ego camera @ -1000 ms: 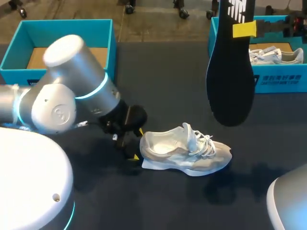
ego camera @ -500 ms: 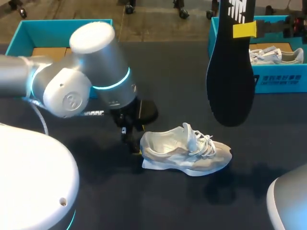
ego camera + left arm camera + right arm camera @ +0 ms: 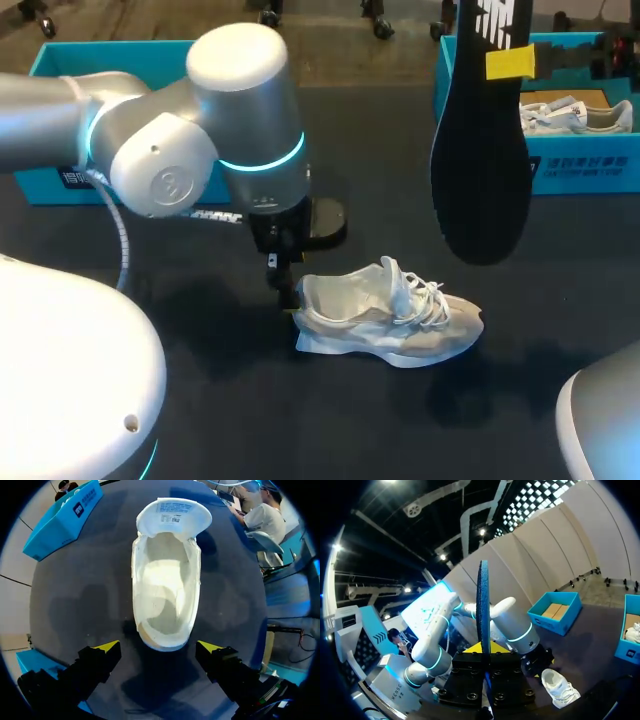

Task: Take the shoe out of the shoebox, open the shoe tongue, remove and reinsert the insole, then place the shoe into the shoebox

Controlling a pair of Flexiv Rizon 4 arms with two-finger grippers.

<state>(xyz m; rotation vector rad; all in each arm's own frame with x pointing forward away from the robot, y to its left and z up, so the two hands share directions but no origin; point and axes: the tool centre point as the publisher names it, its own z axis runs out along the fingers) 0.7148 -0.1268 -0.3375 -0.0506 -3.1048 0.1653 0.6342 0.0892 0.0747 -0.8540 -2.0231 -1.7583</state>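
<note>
On the surface, the shoe: we see a pale shoe [image 3: 385,320] lying out of any box on the dark surface [image 3: 380,180], sole down, heel toward our left arm and toe toward the right side.
Tongue: in the left wrist view the tongue [image 3: 174,517] is folded forward toward the toe, so the mouth of the shoe gapes and its light lining shows.
Left fingers: the left fingers [image 3: 287,292] point down at the heel. The wrist view shows them spread wide, one yellow tip on each side of the heel and neither touching it, with nothing held.
Left arm: our left arm [image 3: 200,150] comes in from the left and crosses in front of the left box.
Insole: the black insole [image 3: 480,150] hangs upright above the surface, well apart from the shoe and in front of the right box.
Right fingers: the right fingers [image 3: 510,62] are closed on the upper part of the insole. In the right wrist view it stands edge-on between them, with a yellow tip against each face.
Left box: a blue box [image 3: 50,62] sits at the far left, partly hidden by the arm.
Right box: a blue box [image 3: 590,170] sits at the far right, with a second pale shoe [image 3: 575,115] inside it.
</note>
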